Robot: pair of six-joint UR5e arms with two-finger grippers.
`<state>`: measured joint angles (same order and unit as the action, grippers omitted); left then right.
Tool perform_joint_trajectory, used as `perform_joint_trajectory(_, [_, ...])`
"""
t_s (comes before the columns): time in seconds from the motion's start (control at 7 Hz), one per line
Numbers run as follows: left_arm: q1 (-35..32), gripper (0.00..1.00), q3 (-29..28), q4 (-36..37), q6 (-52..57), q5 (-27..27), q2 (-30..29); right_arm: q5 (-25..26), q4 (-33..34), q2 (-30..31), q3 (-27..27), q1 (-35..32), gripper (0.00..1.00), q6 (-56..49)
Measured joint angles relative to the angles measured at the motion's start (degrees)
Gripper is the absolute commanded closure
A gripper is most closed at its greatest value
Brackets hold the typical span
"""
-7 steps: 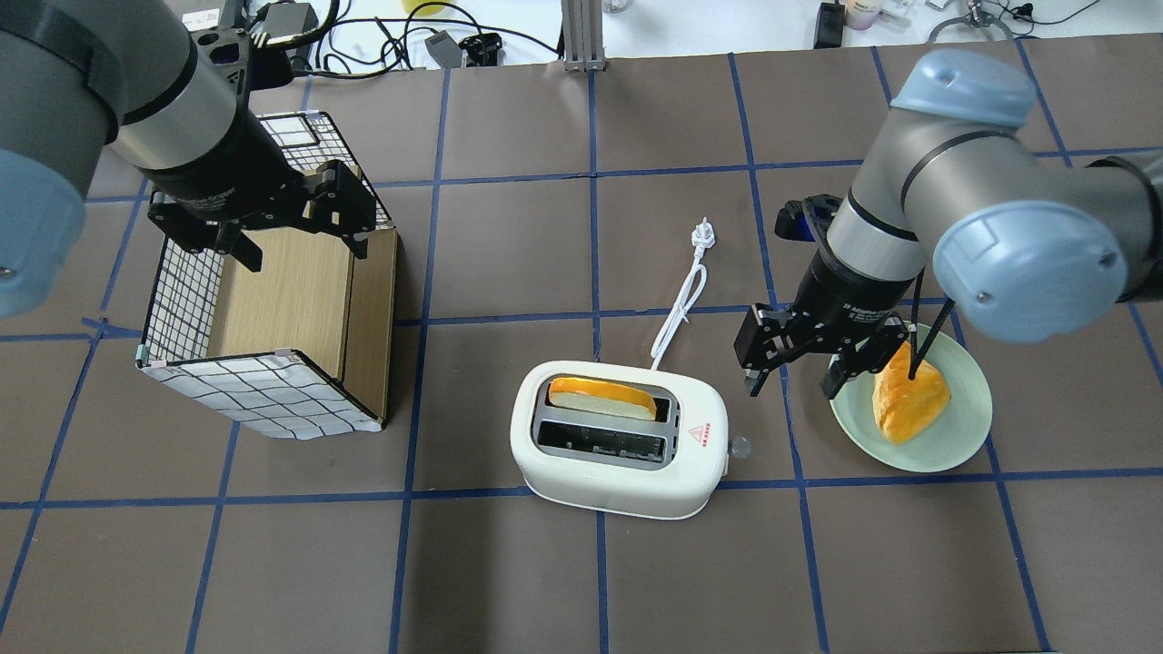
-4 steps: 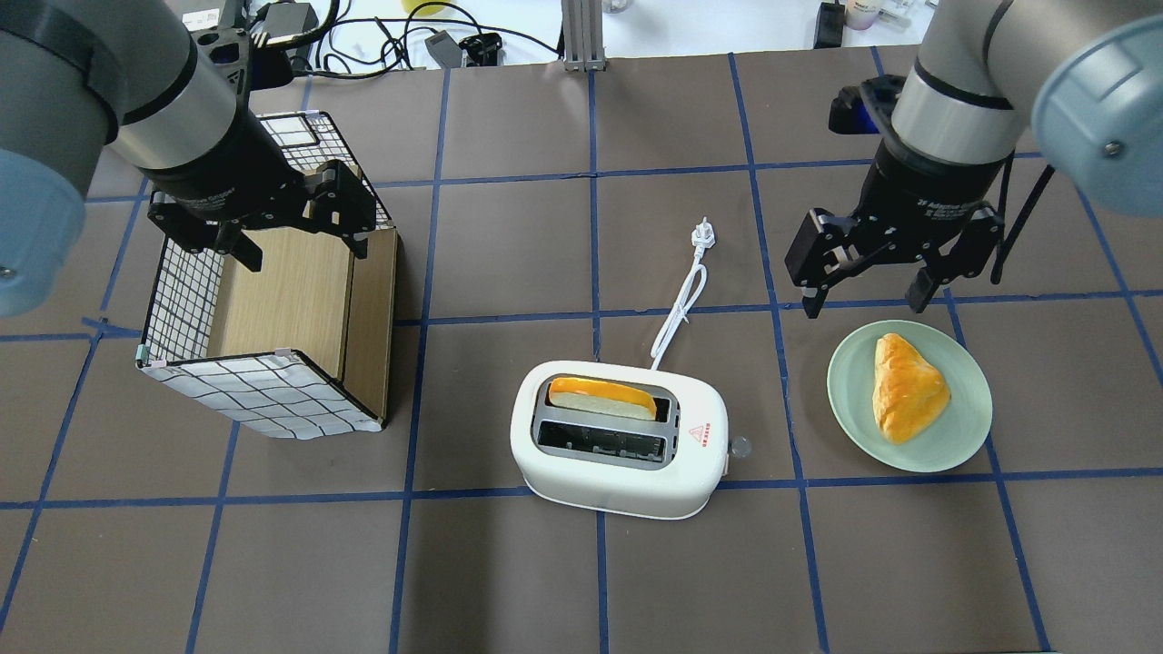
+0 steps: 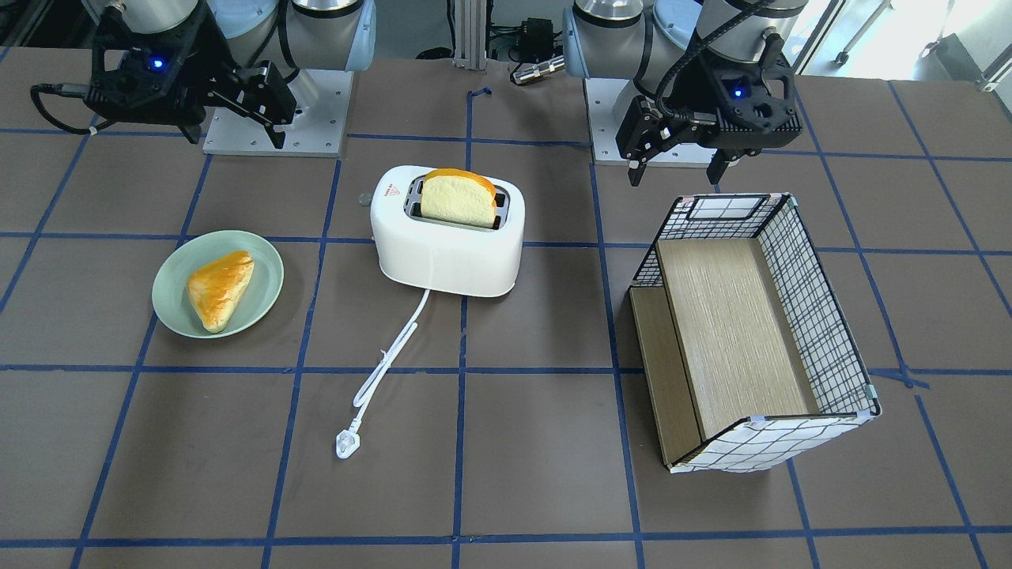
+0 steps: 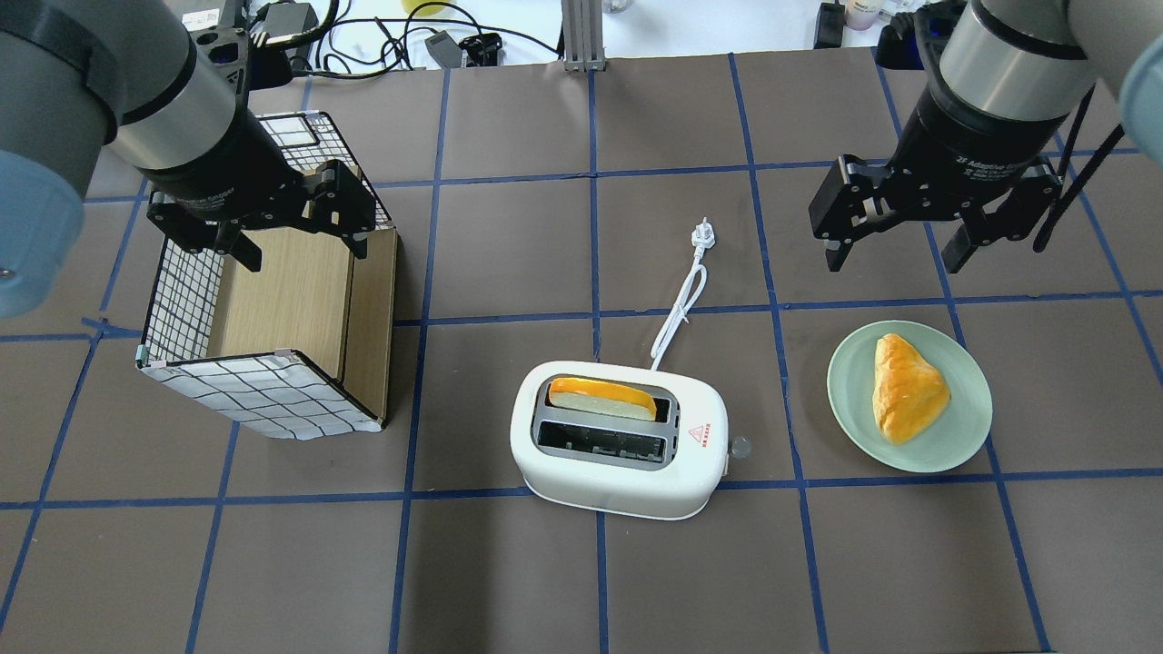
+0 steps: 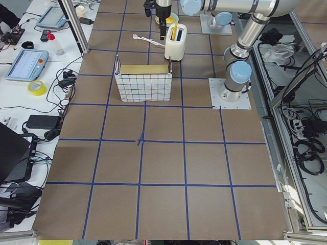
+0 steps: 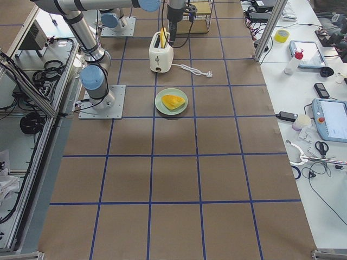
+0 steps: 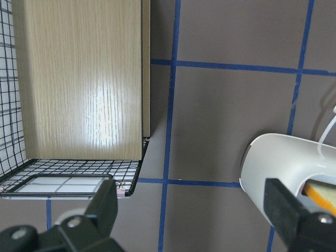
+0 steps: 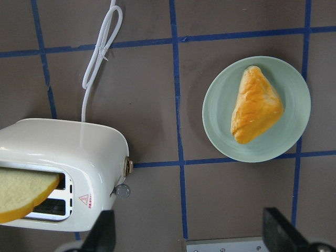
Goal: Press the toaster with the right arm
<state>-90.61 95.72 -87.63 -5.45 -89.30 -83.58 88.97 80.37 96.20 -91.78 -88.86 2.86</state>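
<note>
The white toaster [image 4: 618,477] stands at the table's middle, with a bread slice [image 4: 600,397] upright in its far slot and the near slot empty. Its grey lever knob [image 4: 740,446] sticks out on the side facing the plate. My right gripper [image 4: 892,259] is open and empty. It hangs high above the table, beyond the plate and well apart from the toaster. The right wrist view looks down on the toaster [image 8: 68,152] and its knob [image 8: 123,190]. My left gripper [image 4: 304,254] is open and empty above the basket.
A green plate [image 4: 963,436] with a golden pastry [image 4: 909,386] lies right of the toaster. The white cord and plug [image 4: 702,236] trail away behind the toaster. A wire basket with a wooden insert [image 4: 263,395] stands at the left.
My right gripper has lifted off the plate and moved back and to the right, away from the toaster, and has stayed open. The pastry lies uncovered on the plate. The left arm has not moved.
</note>
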Motion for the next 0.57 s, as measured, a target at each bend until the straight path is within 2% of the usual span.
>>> perform_joint_trajectory(0.57, [0.00, 0.00, -0.01, 0.00, 0.00, 0.00, 0.00, 0.61, 0.10, 0.10, 0.10, 0.08, 0.00, 0.29])
